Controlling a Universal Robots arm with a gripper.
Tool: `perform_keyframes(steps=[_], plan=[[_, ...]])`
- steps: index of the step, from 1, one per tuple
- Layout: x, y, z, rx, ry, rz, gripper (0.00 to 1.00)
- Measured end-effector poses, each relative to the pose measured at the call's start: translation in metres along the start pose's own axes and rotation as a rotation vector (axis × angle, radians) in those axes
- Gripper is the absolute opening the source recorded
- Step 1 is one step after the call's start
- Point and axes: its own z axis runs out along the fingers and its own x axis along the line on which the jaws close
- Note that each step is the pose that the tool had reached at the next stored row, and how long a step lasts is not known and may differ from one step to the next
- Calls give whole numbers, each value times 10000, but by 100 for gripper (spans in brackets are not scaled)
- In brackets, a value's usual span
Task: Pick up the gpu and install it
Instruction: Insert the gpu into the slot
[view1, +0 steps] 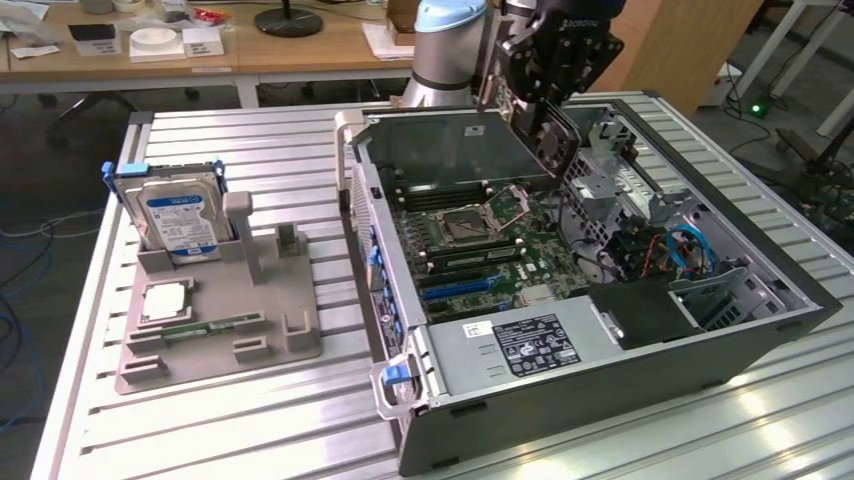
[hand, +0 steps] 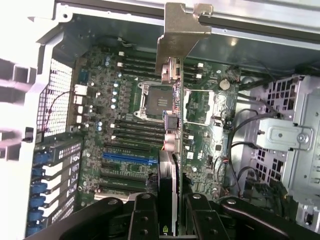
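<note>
black gripper (hand: 170, 207) fingers (hand: 142, 217) are partly closed, pinching the thin flat dark gpu card (hand: 170, 160) edge-on. under the hand lies the green motherboard (hand: 125, 115). its silver end bracket (hand: 180, 35) nears the open grey computer case (view1: 747, 330) edge, with room either side.

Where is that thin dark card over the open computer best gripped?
Grip the gpu along the edge farthest from the motherboard, coming from above, one finger on each flat face. The card is thin and hangs edge-on toward the board; the gripper holds it this way, leaving the metal bracket free.
</note>
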Motion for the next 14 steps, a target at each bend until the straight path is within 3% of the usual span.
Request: perform_keyframes(steps=[14], plan=[[0, -4, 1, -2, 34, -1313, 27]])
